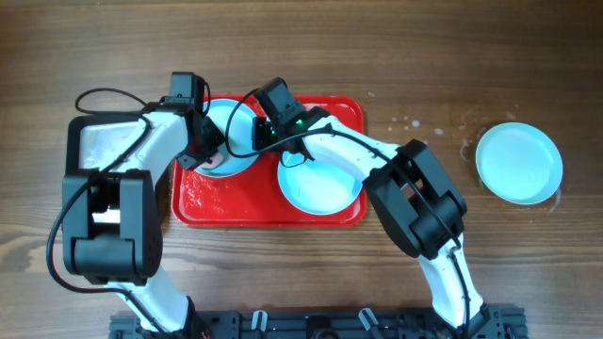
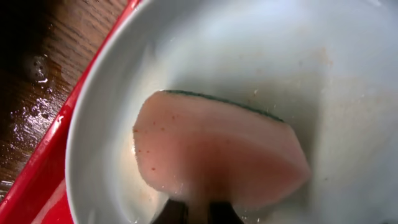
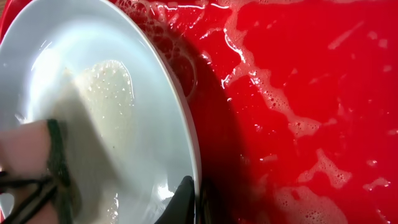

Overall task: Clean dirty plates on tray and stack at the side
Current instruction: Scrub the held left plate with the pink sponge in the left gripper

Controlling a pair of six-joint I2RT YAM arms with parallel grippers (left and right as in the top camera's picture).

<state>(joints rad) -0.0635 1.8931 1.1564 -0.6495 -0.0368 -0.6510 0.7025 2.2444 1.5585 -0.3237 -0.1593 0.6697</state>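
Right jaws pinch plate (image 3: 143,68); left jaws grip sponge (image 2: 217,149).

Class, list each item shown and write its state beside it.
Tray, foamy and wet.
Scrubbed plate, soapy, gripped by its rim.
Second plate, flat on tray, not gripped.
Third plate, on the table, off the tray.
Sponge, pressed into scrubbed plate.
Left pincer, shut on sponge.
Right pincer, shut on scrubbed plate.
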